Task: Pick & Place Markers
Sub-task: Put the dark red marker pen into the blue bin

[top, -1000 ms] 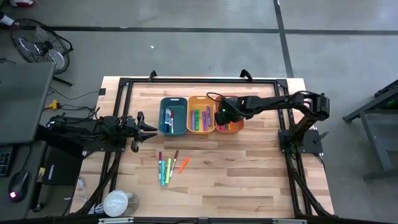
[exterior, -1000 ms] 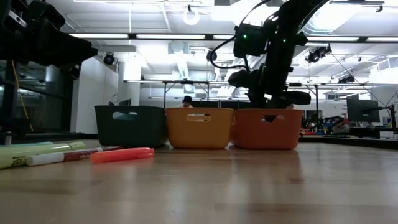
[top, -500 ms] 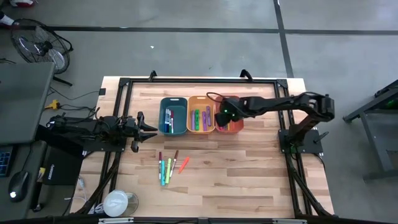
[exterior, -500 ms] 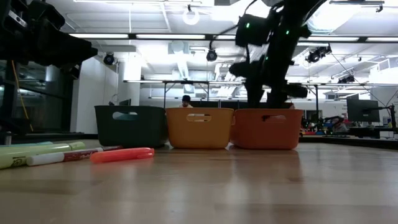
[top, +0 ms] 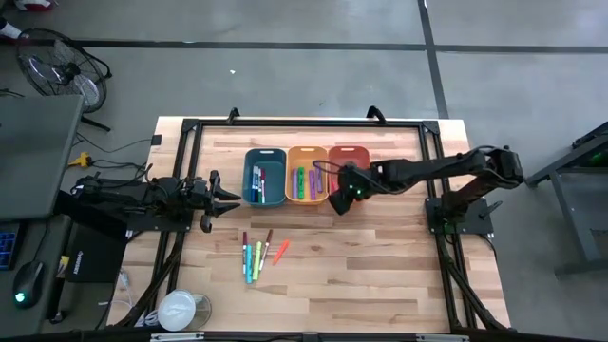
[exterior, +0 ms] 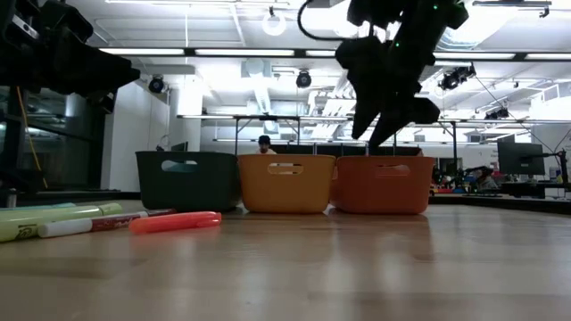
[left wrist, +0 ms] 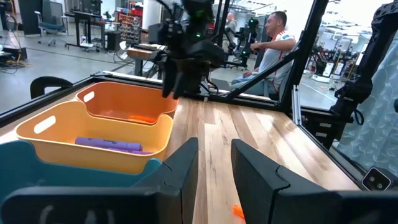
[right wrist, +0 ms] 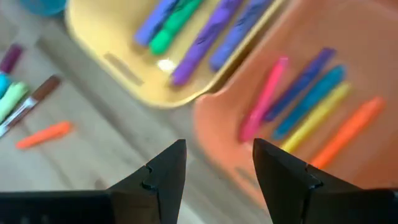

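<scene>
My right gripper (top: 339, 198) hangs above the bare wood just in front of the orange rectangular plastic bin (top: 351, 156), pointing back toward the loose markers. Its two dark fingers (right wrist: 163, 171) stand apart with nothing between them and nothing touching them; through the gap I see tabletop and part of the orange bin.

My left gripper (top: 226, 199) waits at the left edge of the wooden table (top: 399, 275), near the teal rectangular plastic bin (top: 265, 177). Its fingers (left wrist: 179, 171) are parted by a narrow gap and hold nothing.

The step in hand, as I judge it, is the reach for the next marker. Five thin pen-like markers lie loose on the table in front of the bins: a short orange one (top: 280, 251) nearest me, then red-brown (top: 267, 240), green (top: 256, 258), teal and dark red ones side by side. The rest lie sorted in the teal bin, the yellow-orange rectangular plastic bin (top: 306, 173) and the orange bin.

To do this well, I should take the orange marker first, since it lies apart from its neighbours. I should turn my wrist so the fingers straddle its thin body crosswise, and descend over its middle.
</scene>
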{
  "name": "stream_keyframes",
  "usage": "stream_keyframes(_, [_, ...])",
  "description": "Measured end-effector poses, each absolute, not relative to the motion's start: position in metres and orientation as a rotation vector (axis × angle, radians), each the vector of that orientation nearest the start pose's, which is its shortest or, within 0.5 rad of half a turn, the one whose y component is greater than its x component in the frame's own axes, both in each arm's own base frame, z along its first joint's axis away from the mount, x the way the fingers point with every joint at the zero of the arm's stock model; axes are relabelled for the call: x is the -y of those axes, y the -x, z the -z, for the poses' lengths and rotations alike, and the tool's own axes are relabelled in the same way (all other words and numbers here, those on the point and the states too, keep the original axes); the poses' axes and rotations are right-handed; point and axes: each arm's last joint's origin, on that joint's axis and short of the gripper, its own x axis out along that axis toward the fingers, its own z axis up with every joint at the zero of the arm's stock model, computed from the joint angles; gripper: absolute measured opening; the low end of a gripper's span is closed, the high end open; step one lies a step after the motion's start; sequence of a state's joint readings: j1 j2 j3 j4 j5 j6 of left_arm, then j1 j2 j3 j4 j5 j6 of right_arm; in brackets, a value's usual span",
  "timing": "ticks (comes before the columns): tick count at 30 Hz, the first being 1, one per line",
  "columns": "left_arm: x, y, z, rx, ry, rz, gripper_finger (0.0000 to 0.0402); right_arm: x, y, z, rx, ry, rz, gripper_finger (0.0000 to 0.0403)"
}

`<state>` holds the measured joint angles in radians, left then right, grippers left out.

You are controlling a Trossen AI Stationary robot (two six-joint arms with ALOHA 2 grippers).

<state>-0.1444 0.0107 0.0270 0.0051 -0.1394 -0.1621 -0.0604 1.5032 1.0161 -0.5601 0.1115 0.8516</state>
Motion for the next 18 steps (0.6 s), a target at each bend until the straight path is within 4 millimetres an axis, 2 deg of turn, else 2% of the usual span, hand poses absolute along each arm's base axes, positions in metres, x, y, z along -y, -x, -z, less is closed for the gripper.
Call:
stream_keyframes(11, [0.010,-0.096,-0.172,0.021,0.165,0.007,0.0094,-0.029,-0.301,-0.227,-0.888,-0.620,0.376,0.0174])
stream_keyframes(18, [0.010,-0.096,-0.172,0.021,0.165,0.007,0.0094,-0.050,-0.301,-0.225,-0.885,-0.762,0.424,0.0173])
